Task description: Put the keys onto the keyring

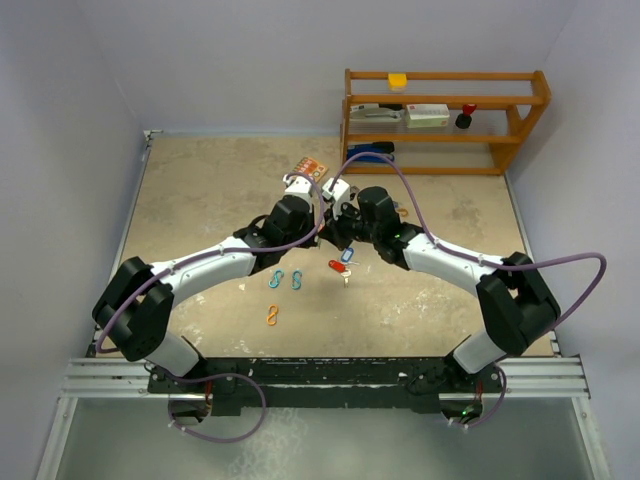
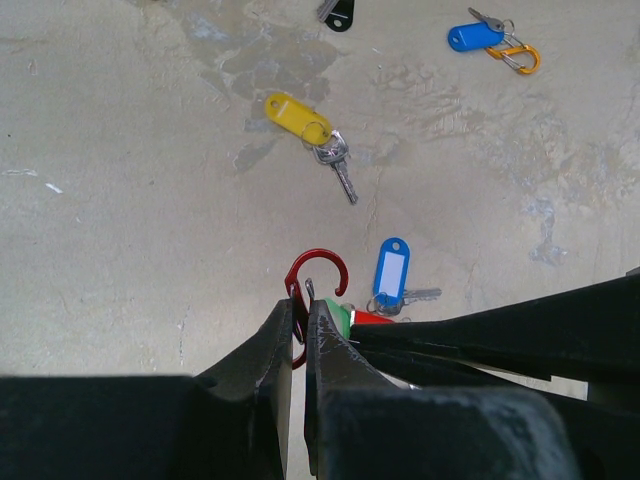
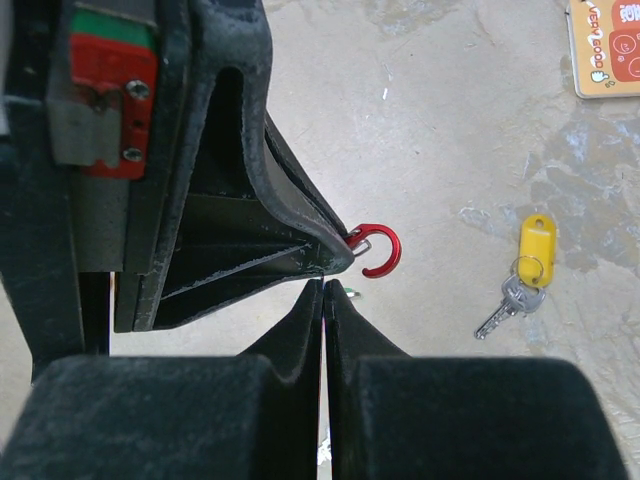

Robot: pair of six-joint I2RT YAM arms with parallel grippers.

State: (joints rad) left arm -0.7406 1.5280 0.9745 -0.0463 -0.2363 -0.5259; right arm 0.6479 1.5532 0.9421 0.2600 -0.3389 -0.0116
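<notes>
- The left hand (image 2: 300, 312) is clamped shut on a red clip (image 2: 320, 254), gripping its lower loop. The clip's open hook sticks out past the fingertips, above the worktop (image 1: 200, 200).
- The right hand (image 3: 322, 290) has its fingers pressed fully together, tip to tip with the left hand and just beside the red clip. A sliver of a green tag (image 2: 336, 317) shows at its tips. Whether the right hand pinches that tag's key cannot be told.
- Both hands meet over the middle of the worktop.
- Of the keys, a red-tagged key (image 1: 337, 265) and a blue-tagged key (image 2: 392, 272) lie together just on the near side of the hands.
- A yellow-tagged key (image 2: 297, 116) lies alone on the far side of the hands.
- Further to the far right, a second blue-tagged key (image 2: 474, 37) touches an orange clip (image 2: 518, 58), and a black tag (image 2: 340, 14) is cut off by the picture's edge.
- To the near left lie two teal clips (image 1: 275, 279), with another orange clip (image 1: 271, 315) nearer still.
- An orange card (image 3: 605, 45) lies to the far left of the hands.
- A wooden shelf (image 1: 445, 140) stands at the far right.
</notes>
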